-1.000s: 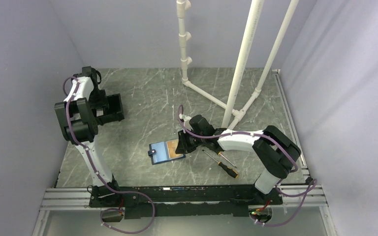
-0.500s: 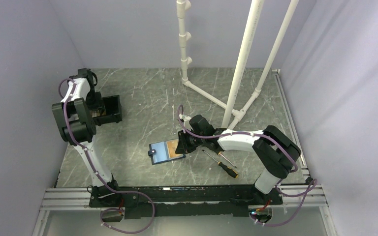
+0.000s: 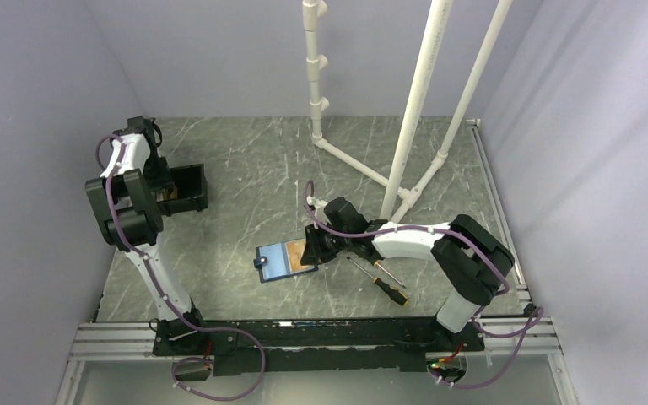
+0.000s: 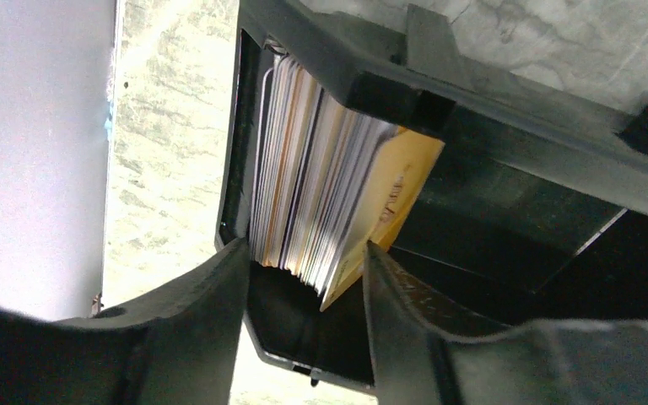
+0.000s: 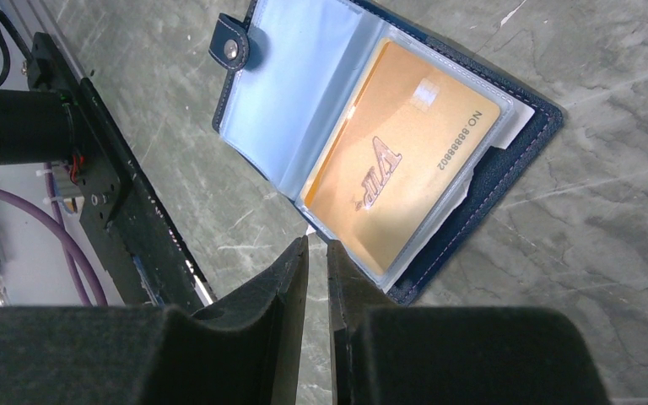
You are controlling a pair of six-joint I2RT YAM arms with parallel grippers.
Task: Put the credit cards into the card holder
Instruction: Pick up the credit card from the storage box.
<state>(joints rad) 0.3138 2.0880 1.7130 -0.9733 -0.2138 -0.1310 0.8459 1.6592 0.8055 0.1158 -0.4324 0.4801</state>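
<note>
Grey marbled table (image 3: 253, 169): seen from the top, it carries both arms, a white PVC pipe frame (image 3: 413, 110) at the back and everything below.
Black box (image 3: 187, 187): open-topped, at the far left of the table.
Left gripper (image 3: 165, 192): lowered into the left end of the black box; its jaws cannot be made out from above.
Card holder (image 3: 277, 261): navy, lying open and flat near the table's middle, light blue inside.
Right gripper (image 3: 314, 246): at the card holder's right edge, over an orange card.
Screwdrivers (image 3: 388, 285): two, orange-handled, just right of the card holder and under the right forearm.

Left wrist, credit cards (image 4: 312, 186): a thick stack on edge in the black box, leaning against its left wall; the outermost one is orange-yellow.
Left wrist, claw: the two fingers (image 4: 211, 295) stand apart on either side of the stack's lower end; whether they press on it cannot be told.

Right wrist, card holder: clear sleeves spread open, the clasp tab (image 5: 232, 46) at the top left.
Right wrist, gold card (image 5: 396, 169): marked VIP, tucked in a sleeve on the right half, with a pale card edge showing behind it.
Right wrist, claw: jaws drawn almost together with only a thin slit between them, their tips at the holder's near edge; whether they pinch the sleeve cannot be told.
</note>
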